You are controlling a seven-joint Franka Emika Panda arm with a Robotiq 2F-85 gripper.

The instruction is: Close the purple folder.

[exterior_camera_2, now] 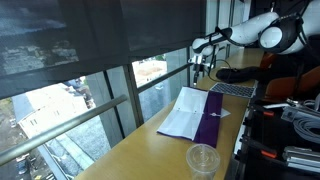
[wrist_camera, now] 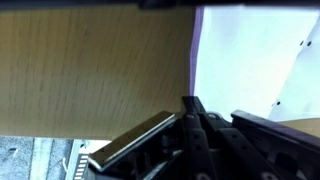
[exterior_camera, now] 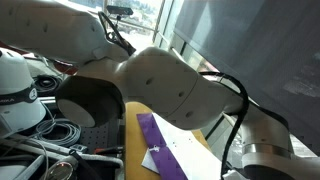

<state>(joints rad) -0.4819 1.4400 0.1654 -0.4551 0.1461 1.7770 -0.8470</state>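
I am hovering my gripper (exterior_camera_2: 203,63) over the purple folder (exterior_camera_2: 210,120) lying open on the table (exterior_camera_2: 150,140), have my fingers closed, and am risking shoving it sideways instead of flipping it shut.

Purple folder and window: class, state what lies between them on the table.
Only bare wooden tabletop; nothing sits between the purple folder and the window, seen in an exterior view.

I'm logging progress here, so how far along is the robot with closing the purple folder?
Nothing looks done: the purple folder lies open on the table, white sheets exposed. In hand: the gripper hangs above its far end. Left: flipping the purple cover over the sheets.
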